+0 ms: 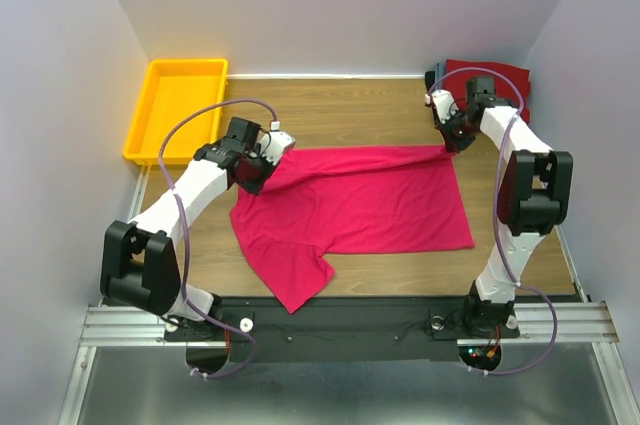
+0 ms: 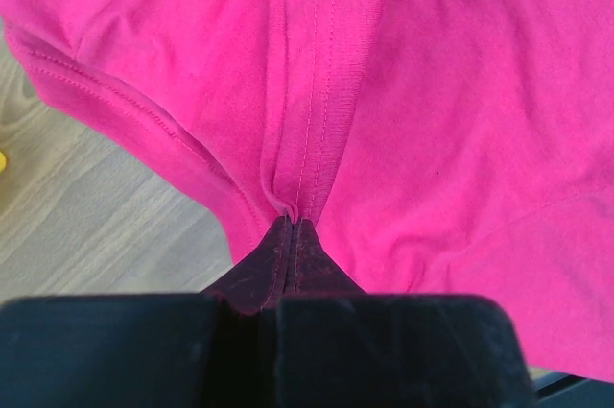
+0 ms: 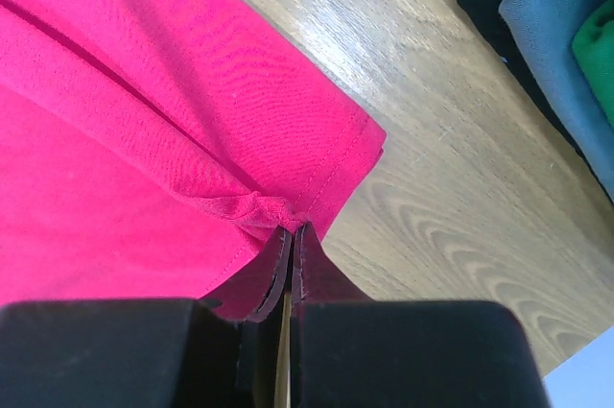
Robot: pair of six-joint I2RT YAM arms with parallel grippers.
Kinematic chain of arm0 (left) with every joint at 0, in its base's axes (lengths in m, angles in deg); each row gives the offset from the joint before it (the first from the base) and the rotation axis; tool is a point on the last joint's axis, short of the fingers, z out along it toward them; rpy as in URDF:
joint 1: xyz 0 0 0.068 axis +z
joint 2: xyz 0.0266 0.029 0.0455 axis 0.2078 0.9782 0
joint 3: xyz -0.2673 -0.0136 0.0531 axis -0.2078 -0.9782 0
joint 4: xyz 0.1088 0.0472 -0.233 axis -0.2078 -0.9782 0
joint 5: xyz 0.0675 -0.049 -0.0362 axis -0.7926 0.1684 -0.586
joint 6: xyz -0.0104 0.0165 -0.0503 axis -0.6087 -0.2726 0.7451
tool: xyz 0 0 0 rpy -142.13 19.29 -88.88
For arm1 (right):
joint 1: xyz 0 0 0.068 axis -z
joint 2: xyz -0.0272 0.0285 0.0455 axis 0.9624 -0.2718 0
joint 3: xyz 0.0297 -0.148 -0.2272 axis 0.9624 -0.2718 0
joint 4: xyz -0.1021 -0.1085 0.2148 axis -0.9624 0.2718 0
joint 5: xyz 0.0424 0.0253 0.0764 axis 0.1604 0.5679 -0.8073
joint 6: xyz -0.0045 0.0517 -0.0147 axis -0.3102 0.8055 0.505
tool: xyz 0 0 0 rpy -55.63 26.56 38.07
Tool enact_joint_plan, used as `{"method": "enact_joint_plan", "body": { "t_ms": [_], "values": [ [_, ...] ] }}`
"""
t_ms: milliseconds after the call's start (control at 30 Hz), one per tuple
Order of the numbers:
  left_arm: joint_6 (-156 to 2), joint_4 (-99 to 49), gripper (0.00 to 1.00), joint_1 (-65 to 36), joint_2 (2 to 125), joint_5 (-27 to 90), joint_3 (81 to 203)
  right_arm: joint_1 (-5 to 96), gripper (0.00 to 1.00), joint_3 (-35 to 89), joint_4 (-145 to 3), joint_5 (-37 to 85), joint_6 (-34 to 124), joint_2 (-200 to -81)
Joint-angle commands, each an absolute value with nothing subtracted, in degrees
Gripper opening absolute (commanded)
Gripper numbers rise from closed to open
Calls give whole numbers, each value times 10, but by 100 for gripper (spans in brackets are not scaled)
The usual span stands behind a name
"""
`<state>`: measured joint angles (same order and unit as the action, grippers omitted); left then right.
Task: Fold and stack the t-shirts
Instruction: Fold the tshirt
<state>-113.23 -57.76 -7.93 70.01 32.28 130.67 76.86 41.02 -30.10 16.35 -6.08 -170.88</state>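
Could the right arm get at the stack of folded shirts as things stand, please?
Probably, but not freely: the stack of folded shirts lies beyond the right pincer with nothing between, yet that pincer is shut on a corner of the crimson shirt and would have to release first.

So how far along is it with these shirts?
Done: a pile of folded shirts at the far right. In hand: the left gripper and right gripper each pinch the pink shirt, spread out. Left: folding it, then stacking it.
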Motion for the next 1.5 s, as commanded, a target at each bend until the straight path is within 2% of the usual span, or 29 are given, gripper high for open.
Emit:
{"method": "enact_joint_plan", "body": {
  "t_ms": [0, 233, 300, 333, 367, 467, 500, 567, 667, 767, 900, 1200, 1467],
  "values": [
    [-1151, -602, 0, -83, 681, 311, 1341, 773, 1, 408, -313, 164, -80, -1655],
    [-1179, -621, 0, -83, 680, 346, 1323, 773, 1, 328, -309, 159, -112, -1621],
    [-1193, -630, 2, -83, 692, 350, 1313, 773, 19, 319, -303, 160, -117, -1624],
    [-1220, -639, 12, -83, 706, 361, 1308, 773, 44, 314, -293, 160, -123, -1626],
    [-1230, -647, 29, -82, 711, 364, 1307, 773, 51, 314, -285, 159, -128, -1624],
    [-1259, -662, 41, -82, 700, 392, 1319, 773, 62, 315, -267, 152, -133, -1606],
    [-1264, -672, 50, -82, 691, 410, 1329, 774, 63, 319, -263, 149, -131, -1602],
    [-1266, -674, 55, -83, 691, 452, 1362, 773, 64, 341, -261, 141, -113, -1605],
    [-1247, -658, 56, -82, 727, 467, 1403, 773, 61, 383, -256, 133, -81, -1634],
    [-1207, -630, 56, -82, 792, 482, 1447, 773, 52, 421, -246, 131, -36, -1682],
    [-1154, -575, 55, -82, 890, 501, 1505, 773, 45, 485, -234, 148, 25, -1744],
    [-1131, -551, 55, -83, 1001, 474, 1556, 773, 45, 504, -219, 146, 57, -1771],
    [-1132, -559, 55, -83, 1026, 514, 1548, 773, 44, 490, -219, 155, 47, -1760]
  ]
}}
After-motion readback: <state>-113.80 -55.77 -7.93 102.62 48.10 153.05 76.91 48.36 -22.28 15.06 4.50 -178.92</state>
